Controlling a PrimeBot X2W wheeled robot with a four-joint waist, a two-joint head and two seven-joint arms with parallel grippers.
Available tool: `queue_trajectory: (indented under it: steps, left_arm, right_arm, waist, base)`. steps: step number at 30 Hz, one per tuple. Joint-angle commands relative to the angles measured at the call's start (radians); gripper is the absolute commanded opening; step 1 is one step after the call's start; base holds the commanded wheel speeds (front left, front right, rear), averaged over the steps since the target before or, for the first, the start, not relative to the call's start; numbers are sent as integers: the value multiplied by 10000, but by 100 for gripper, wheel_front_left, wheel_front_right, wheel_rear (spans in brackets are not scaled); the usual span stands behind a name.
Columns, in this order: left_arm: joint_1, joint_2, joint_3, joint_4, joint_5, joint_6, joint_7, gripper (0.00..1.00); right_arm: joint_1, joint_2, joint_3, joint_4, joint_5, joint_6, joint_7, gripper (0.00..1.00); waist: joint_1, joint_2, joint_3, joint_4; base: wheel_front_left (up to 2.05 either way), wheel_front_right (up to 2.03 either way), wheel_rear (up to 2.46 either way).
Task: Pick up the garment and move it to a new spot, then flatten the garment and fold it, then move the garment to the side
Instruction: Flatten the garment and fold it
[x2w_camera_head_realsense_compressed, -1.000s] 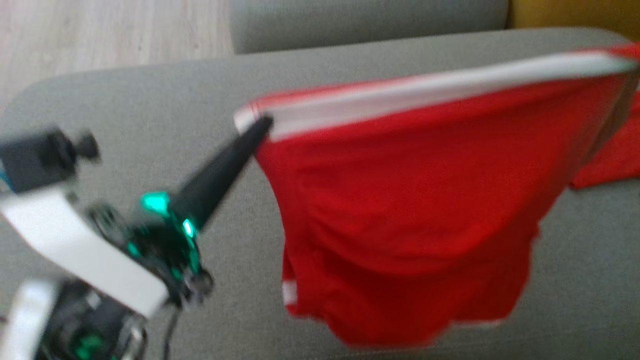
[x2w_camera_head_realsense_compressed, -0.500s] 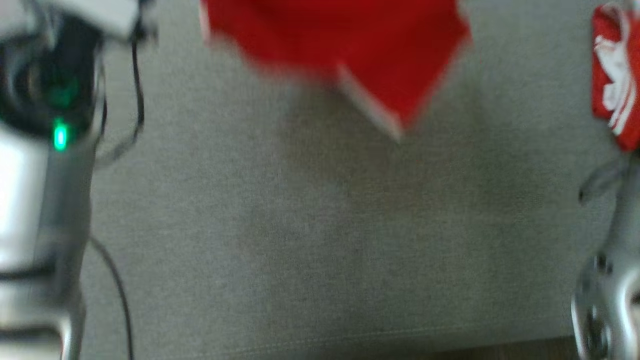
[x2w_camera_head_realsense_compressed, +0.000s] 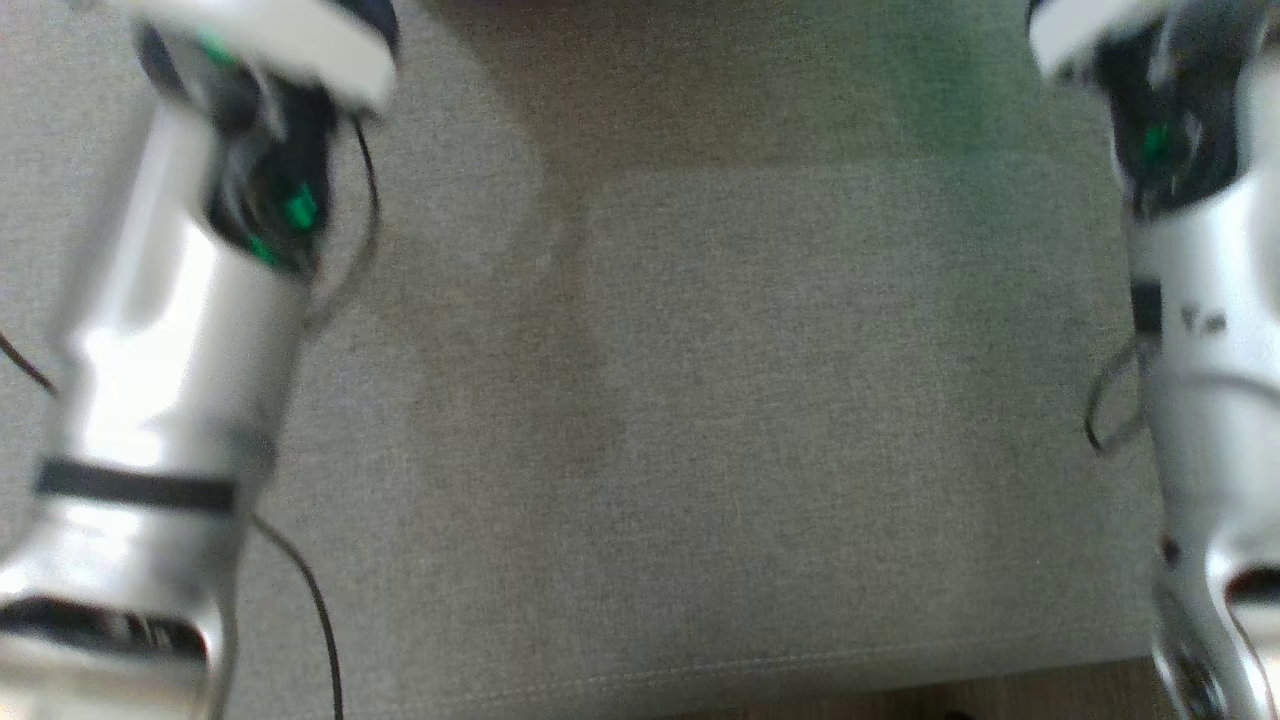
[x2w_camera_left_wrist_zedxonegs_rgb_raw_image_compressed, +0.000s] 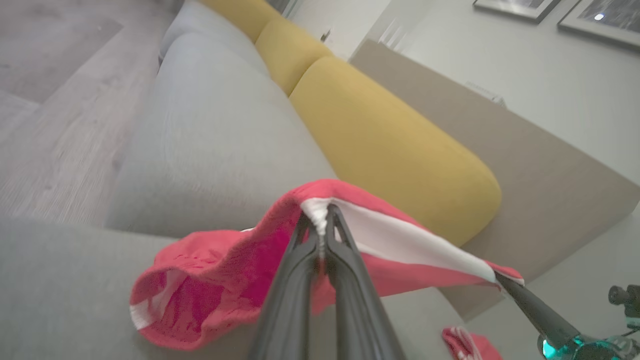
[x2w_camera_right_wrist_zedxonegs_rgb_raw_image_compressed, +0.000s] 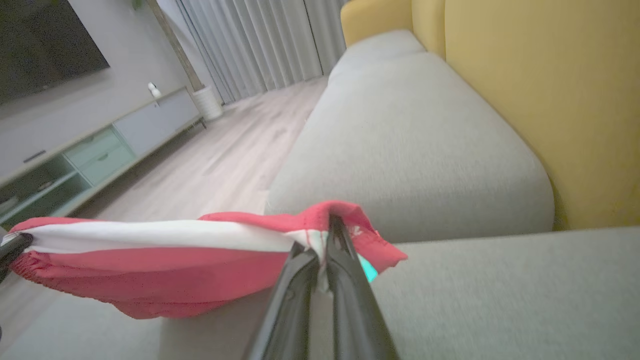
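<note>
Gripping one end of the white band of the red garment, the left jaws are closed on the fabric, and in the left wrist view the two dark left fingers press together with the cloth pinched at their tips. In the blurred head view, the pale left forearm stands at the left edge with a thin black cable trailing beside it, and the grey sofa seat lies between the two arms. The garment is stretched between the two sets of jaws above the sofa seat, its white band pulled taut and its red body sagging below; whether the lower edge touches the seat cannot be told. Yellow back cushions run along the far side of the seat, and a second red item lies on the seat near the right arm's finger. In the right wrist view, the garment extends leftward from the right fingers, which are closed on the other end of the band, so the right jaws grip the fabric as well. The pale right forearm stands at the right edge of the head view. Wood floor and a low cabinet lie beyond the sofa
</note>
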Motion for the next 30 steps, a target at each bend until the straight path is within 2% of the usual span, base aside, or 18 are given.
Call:
queue_trajectory:
  steps: [1, 6, 10, 16, 18, 19, 20, 22, 23, 27, 30]
  left_arm:
    - [234, 352, 21, -260, 44, -122, -142, 0]
    - [2317, 671, -957, -897, 207, -229, -452, 0]
    - [4415, 1050, -1489, -1734, 240, -220, -763, 0]
    - [7302, 1349, -1852, -3446, -147, 358, -761, 0]
    - [8126, 1441, -2008, -4076, -162, 709, -725, 0]
    - [8126, 1441, -2008, -4076, -162, 709, -725, 0]
    - [8826, 1574, -2295, -4703, 13, 1062, -632, 0]
    - [9423, 1632, -2537, -5377, 45, 1351, -508, 0]
    - [9423, 1632, -2537, -5377, 45, 1351, -508, 0]
    - [10123, 1785, -2772, -6606, 16, 1756, -277, 0]
    - [10109, 1840, -2805, -7081, -53, 1798, -96, 0]
  right_arm:
    - [388, -322, 377, -373, 286, -7, -20, 0]
    - [2480, -1489, 1266, -1147, 1017, -7, 156, 0]
    - [4355, -2575, 1667, -2008, 1139, -7, 49, 0]
    - [7373, -3611, 1400, -4017, 1733, -7, 935, 0]
    - [8445, -3753, 981, -4793, 1855, -7, 1300, 0]
    - [8445, -3753, 981, -4793, 1855, -7, 1300, 0]
    - [9644, -3746, 490, -5581, 1896, -7, 1695, 0]
    - [10816, -3671, 3, -6410, 1870, -7, 2125, 0]
    - [10816, -3671, 3, -6410, 1870, -7, 2125, 0]
    - [12178, -3408, -766, -7774, 1746, -7, 2852, 0]
    - [12000, -3293, -959, -8237, 1639, -7, 3291, 0]
  waist:
    - [0, 0, -140, 82]
    - [0, 0, -680, 221]
    - [0, 0, -1558, 414]
    - [0, 0, -2503, 745]
    - [0, 0, -2728, 866]
    - [0, 0, -2728, 866]
    - [0, 0, -2926, 1042]
    - [0, 0, -3038, 1223]
    - [0, 0, -3038, 1223]
    - [0, 0, -3085, 1494]
    - [0, 0, -2910, 1666]
  base:
    - [0, 0, 0]
    - [0, 0, 0]
    - [0, 0, 0]
    - [0, 0, 0]
    - [0, 0, 0]
    - [0, 0, 0]
    - [0, 0, 0]
    - [0, 0, 0]
    - [0, 0, 0]
    - [0, 0, 0]
    - [0, 0, 0]
